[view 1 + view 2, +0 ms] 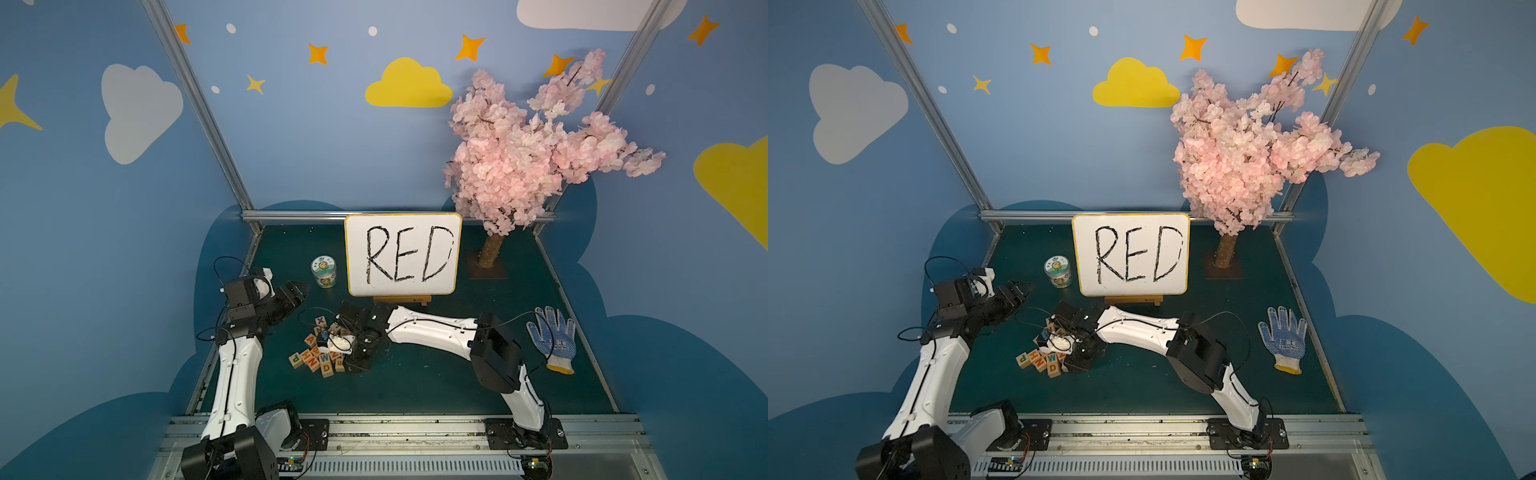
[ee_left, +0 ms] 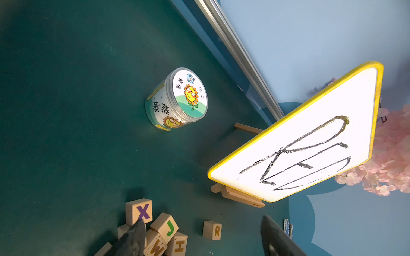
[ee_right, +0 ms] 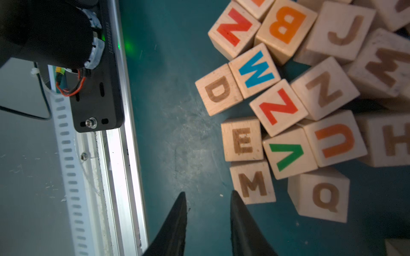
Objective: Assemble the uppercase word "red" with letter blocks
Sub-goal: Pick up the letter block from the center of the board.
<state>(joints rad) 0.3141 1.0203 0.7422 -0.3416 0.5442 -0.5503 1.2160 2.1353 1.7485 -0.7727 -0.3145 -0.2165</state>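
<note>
The letter blocks point(image 1: 320, 353) lie in a loose pile on the green mat, left of centre in both top views. My right gripper point(image 3: 208, 192) hangs over the pile's near edge, open by a narrow gap with only mat between its fingers. In the right wrist view, an M block point(image 3: 253, 184) sits just beside one fingertip, with the E block point(image 3: 241, 139) and the D block point(image 3: 218, 89) farther along. My left gripper point(image 1: 300, 291) hovers left of the pile, open and empty. An R block point(image 2: 212, 230) stands alone on the mat, apart from the pile.
A white yellow-framed board point(image 1: 403, 253) with handwritten RED stands on a wooden easel behind the pile. A round labelled jar point(image 1: 324, 271) is to its left. A pink blossom tree point(image 1: 490, 245) stands back right, a dotted work glove point(image 1: 552, 336) lies right. A metal rail point(image 3: 124, 155) borders the front.
</note>
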